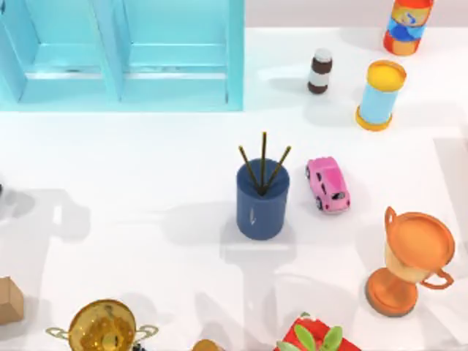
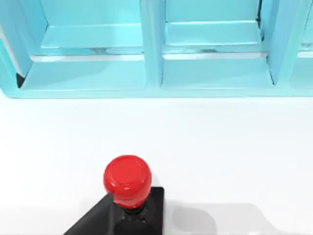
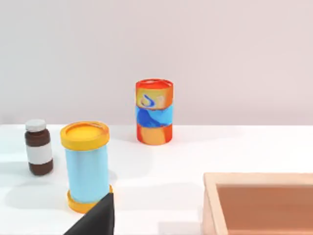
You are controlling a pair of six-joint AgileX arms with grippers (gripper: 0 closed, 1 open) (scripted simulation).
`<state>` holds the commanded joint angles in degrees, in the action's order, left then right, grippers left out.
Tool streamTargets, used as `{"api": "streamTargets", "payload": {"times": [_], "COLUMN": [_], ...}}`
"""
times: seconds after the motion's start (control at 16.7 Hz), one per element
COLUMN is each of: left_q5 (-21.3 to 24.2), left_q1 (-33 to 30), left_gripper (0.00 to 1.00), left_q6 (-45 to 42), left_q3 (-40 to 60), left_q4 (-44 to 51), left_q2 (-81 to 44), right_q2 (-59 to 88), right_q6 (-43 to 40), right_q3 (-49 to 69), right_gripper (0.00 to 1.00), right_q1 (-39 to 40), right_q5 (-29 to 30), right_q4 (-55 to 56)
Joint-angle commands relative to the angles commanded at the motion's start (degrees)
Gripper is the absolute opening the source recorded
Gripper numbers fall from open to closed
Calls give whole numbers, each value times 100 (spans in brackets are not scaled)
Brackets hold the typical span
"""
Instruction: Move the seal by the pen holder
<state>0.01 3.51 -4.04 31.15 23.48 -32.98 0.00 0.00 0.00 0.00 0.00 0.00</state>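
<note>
The seal [image 2: 128, 188] sits on the white counter [image 2: 234, 147] in front of the blue shelf [image 2: 151, 49], right by your left pincer; can't tell that pincer's state. The pen holder [image 1: 262, 197] stands mid-counter, left of the pink car [image 1: 327, 185].

Showing on the table: 1 pen holder [image 1: 262, 202] w/ 3 sticks [image 1: 262, 170], 1 seal [image 2: 128, 188], 1 pink toy car [image 1: 327, 185], 2 cans – light-blue one [image 1: 380, 96] & orange-blue one [image 1: 407, 25], 1 brown bottle [image 1: 319, 71], 2 trophy cups – orange [image 1: 411, 259], gold [image 1: 102, 327]. 1 blue shelf unit [image 1: 124, 55] sitting at back, 1 wooden box [image 3: 259, 203].
</note>
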Motion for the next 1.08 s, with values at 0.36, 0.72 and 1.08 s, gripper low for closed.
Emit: {"api": "streamTargets", "payload": {"times": [0.36,0.72,1.08], "left_q5": [10,6,8], "left_q1": [336,635,796], "left_gripper": [100,100,100], "left_q6": [-385,-718,-896], "left_q3": [3071,5683,7151], "left_q4": [2394,4410,5429], "left_q2": [-3691,-6628,-8140], "right_q2": [0,0,0], "right_q6": [0,0,0], "right_q3": [0,0,0], "right_gripper": [100,100,100], "right_q1": [0,0,0], "right_q5": [0,0,0], "right_q4": [0,0,0]}}
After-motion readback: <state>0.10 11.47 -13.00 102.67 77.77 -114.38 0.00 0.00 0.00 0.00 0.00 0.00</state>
